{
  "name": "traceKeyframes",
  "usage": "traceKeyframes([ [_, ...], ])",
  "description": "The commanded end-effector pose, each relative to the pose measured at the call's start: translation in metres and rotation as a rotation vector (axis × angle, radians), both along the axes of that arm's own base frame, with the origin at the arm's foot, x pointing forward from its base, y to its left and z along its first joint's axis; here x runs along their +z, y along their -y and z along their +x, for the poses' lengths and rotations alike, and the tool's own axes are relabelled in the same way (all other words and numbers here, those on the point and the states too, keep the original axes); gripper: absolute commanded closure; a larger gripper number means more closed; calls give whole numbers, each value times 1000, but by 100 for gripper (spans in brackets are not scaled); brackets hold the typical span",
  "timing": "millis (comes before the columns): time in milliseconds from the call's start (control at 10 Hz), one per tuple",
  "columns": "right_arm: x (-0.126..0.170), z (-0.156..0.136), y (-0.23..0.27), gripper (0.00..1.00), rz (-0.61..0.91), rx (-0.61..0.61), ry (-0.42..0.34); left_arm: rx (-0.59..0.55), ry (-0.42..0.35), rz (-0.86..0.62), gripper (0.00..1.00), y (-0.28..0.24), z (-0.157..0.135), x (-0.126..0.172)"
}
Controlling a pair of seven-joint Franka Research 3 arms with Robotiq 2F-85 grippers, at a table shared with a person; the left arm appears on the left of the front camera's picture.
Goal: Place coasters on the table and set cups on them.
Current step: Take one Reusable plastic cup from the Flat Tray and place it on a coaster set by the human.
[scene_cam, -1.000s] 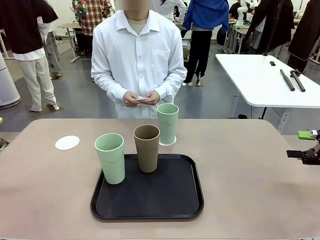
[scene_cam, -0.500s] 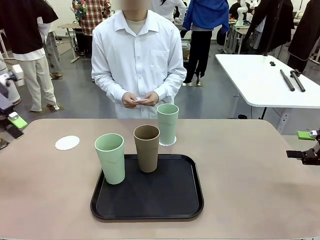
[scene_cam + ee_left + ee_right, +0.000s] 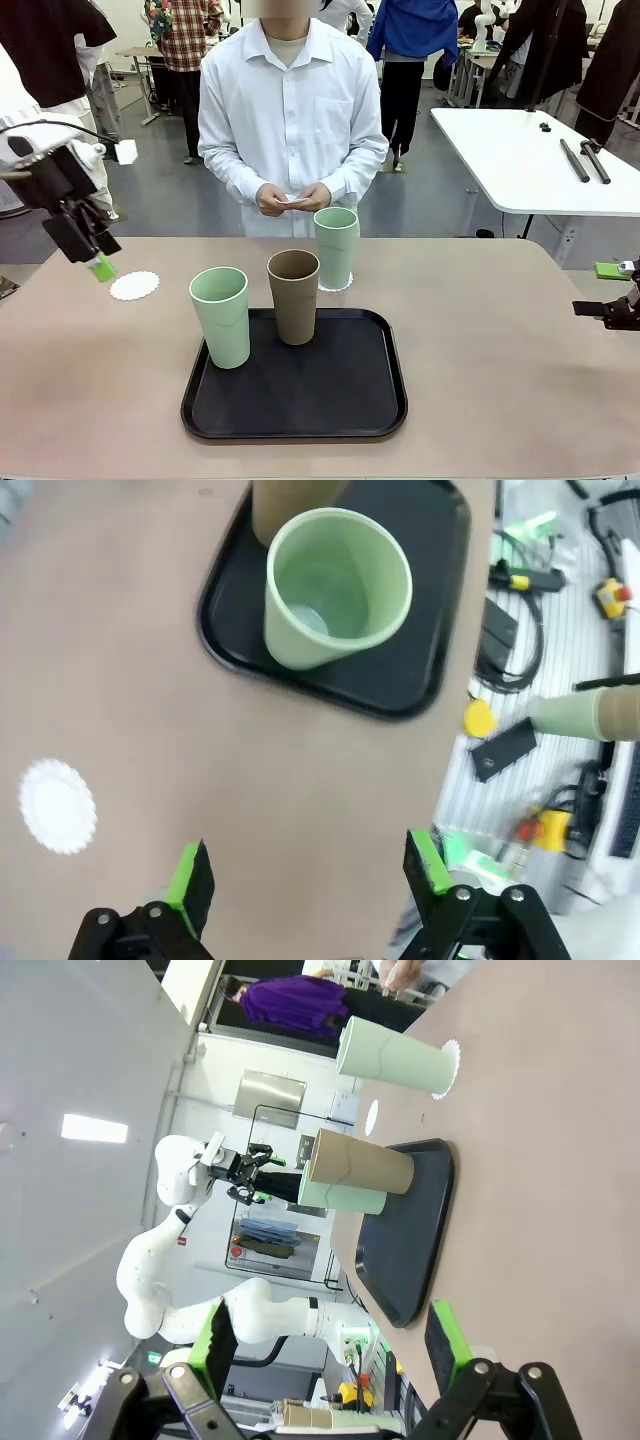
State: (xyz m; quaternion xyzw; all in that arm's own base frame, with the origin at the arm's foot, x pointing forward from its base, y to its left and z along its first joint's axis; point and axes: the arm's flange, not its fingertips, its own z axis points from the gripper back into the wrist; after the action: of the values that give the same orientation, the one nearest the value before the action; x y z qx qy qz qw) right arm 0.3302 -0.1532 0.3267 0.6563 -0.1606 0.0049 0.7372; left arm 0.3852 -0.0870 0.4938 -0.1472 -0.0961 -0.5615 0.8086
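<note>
One pale green cup [image 3: 335, 245] stands on a lacy white coaster [image 3: 337, 284] on the beige table [image 3: 500, 380], behind the tray. A second pale green cup [image 3: 220, 315] and the tan-brown cup [image 3: 293, 295] stand on the black tray [image 3: 300, 400]. Another coaster [image 3: 135, 285] lies bare at the table's left. My left gripper [image 3: 92, 255] hovers open just left of that coaster. From its wrist I look down on the coaster [image 3: 58, 805], the green cup [image 3: 335, 585] and the open gripper [image 3: 308, 875], which holds nothing. My right gripper [image 3: 610, 300] rests open at the right edge, also empty [image 3: 330, 1338].
A person in a white shirt stands at the far side, holding small white paper pieces in both hands [image 3: 290, 198]. The tray fills the table's middle front. A white table [image 3: 530, 160] with dark tools stands behind on the right.
My left arm has swung in from the left edge and now hangs above the table beside the bare coaster. Cups, tray and right gripper have stayed put.
</note>
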Motion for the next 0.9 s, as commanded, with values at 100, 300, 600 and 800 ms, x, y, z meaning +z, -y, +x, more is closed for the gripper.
traceKeyframes([
  [100, 1, -1, 0, 0, 8, 2, 3, -11, 72, 33, 0, 10, -13, -9],
  [300, 1, -1, 0, 0, 8, 2, 3, -23, 73, 5, 0, 16, -12, -3],
  [600, 1, -1, 0, 0, 8, 2, 3, -23, 73, 5, 0, 16, -12, -3],
  [800, 1, -1, 0, 0, 8, 2, 3, -163, 98, -170, 0, -4, -3, -11],
])
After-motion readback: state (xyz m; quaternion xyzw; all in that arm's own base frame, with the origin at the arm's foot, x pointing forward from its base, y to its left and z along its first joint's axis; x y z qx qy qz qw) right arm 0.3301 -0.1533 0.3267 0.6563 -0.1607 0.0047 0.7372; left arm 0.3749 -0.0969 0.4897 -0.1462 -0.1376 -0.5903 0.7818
